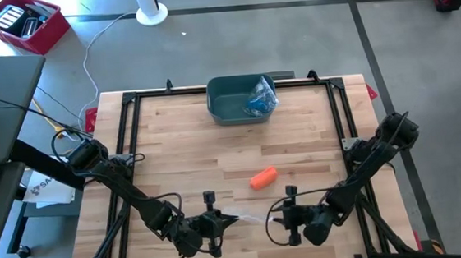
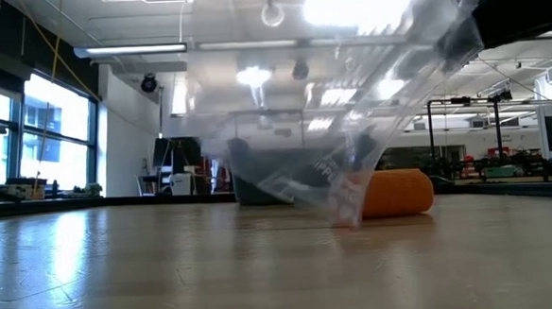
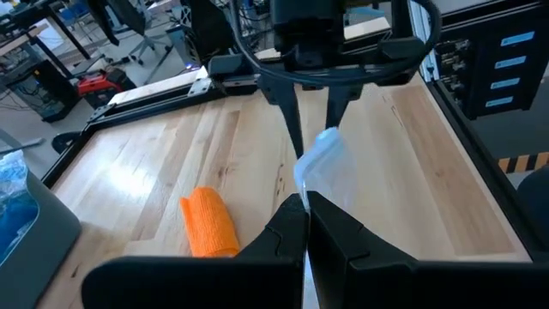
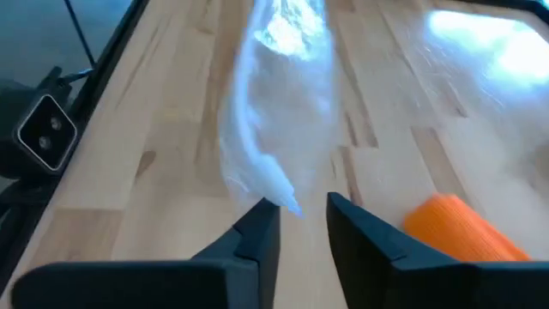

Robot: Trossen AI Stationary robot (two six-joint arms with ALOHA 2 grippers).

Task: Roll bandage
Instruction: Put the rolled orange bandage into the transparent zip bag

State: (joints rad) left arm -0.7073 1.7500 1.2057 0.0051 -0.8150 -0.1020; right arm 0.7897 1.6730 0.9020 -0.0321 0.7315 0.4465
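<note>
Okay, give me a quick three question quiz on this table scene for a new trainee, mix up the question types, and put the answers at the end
1. True or false: the orange bandage roll lies inside the grey bin.
2. What is the left gripper shut on? A) clear plastic bag B) orange roll C) nothing
3. Fill in: the right gripper has its fingers slightly ____ beside the end of the clear plastic bag.

Key: 1 false, it lies on the table. 2 A. 3 apart.

Bright overhead lights, glare, blurred foreground
</note>
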